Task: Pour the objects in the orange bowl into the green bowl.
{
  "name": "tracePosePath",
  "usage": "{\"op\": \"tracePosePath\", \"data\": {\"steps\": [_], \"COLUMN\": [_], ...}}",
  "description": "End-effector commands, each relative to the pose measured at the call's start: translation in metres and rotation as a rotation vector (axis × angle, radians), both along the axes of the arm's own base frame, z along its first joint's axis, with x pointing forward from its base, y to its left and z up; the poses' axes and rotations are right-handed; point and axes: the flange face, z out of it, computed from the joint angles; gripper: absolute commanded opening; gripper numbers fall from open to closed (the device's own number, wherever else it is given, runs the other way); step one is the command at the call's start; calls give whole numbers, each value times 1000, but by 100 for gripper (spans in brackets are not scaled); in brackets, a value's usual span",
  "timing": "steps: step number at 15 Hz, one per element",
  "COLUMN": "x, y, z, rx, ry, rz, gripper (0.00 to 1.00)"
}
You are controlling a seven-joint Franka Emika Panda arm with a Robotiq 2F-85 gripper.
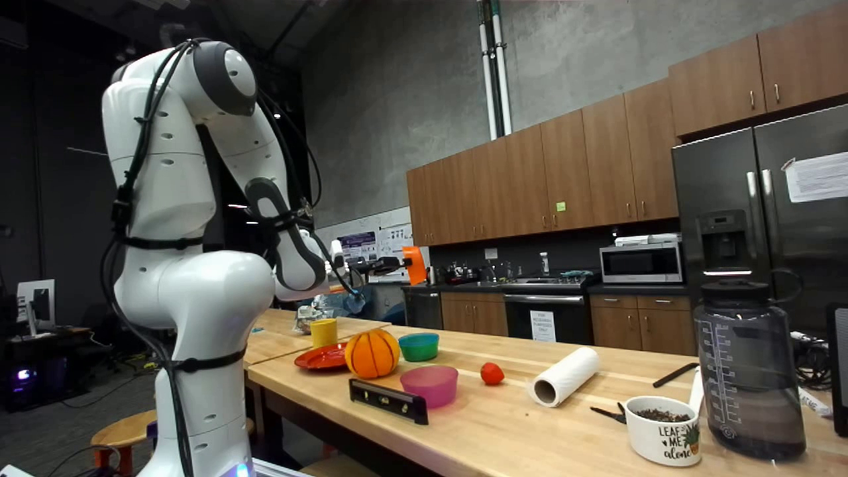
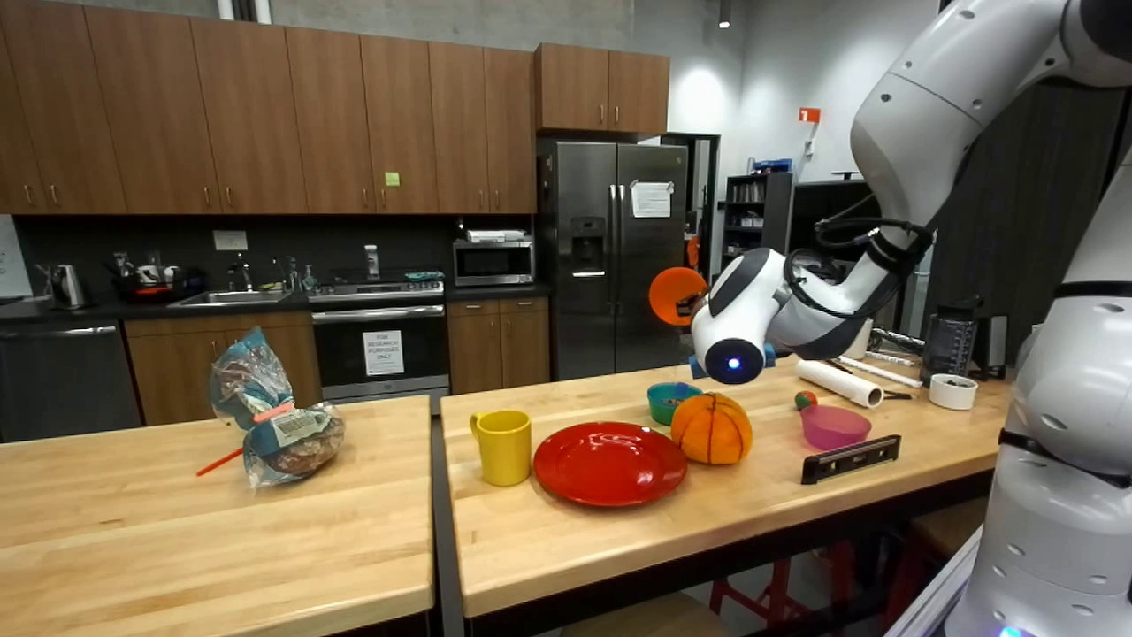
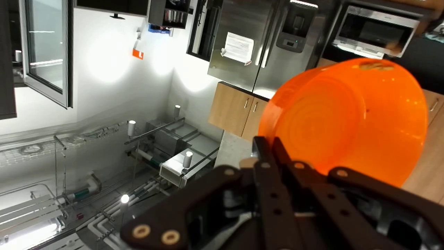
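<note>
Above the desk (image 1: pixel 503 424), held aloft by the arm (image 1: pixel 212 298), we see the orange bowl (image 1: pixel 416 266) turned on its side. We find the jaws clamped together on its rim; in the wrist view we look into the bowl and make out rings on its base. In both exterior views it hangs over the green bowl (image 1: pixel 419 353), well apart from it. That bowl sits upright on the desk, its contents (image 2: pixel 675 402) too small for us to name. Just beside it we find an orange ball (image 2: pixel 712 429) marked with dark lines, then a red plate (image 2: pixel 610 464); whether ball and plate touch, we cannot tell. On the plate's other side a yellow mug (image 2: pixel 505 449) stands upright. We also spot a pink bowl (image 1: pixel 430 385), mouth up, with a level (image 1: pixel 387 400) near it, and a small red item (image 1: pixel 492 373) between pink bowl and paper roll (image 1: pixel 566 376). Farther along the desk we see a white cup (image 1: pixel 649 445) holding dark bits (image 1: pixel 662 415), just beside a bottle (image 1: pixel 752 377). Near the bottle we notice a black stick (image 1: pixel 676 375) lying flat. Across a narrow gap, on a second desk (image 2: pixel 221 566), lies a clear bag (image 2: pixel 296 433) with blue print.
</note>
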Motion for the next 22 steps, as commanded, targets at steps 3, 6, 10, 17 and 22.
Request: {"op": "tracePosePath", "data": {"steps": [3, 6, 10, 17, 22], "x": [5, 6, 8, 33, 50], "y": [3, 3, 2, -23, -63], "z": [-4, -4, -3, 32, 72], "rx": [-38, -40, -16, 213, 374], "ry": [-30, -27, -4, 102, 172], "rz": [-1, -7, -8, -8, -51], "gripper": [1, 1, 1, 1, 1]}}
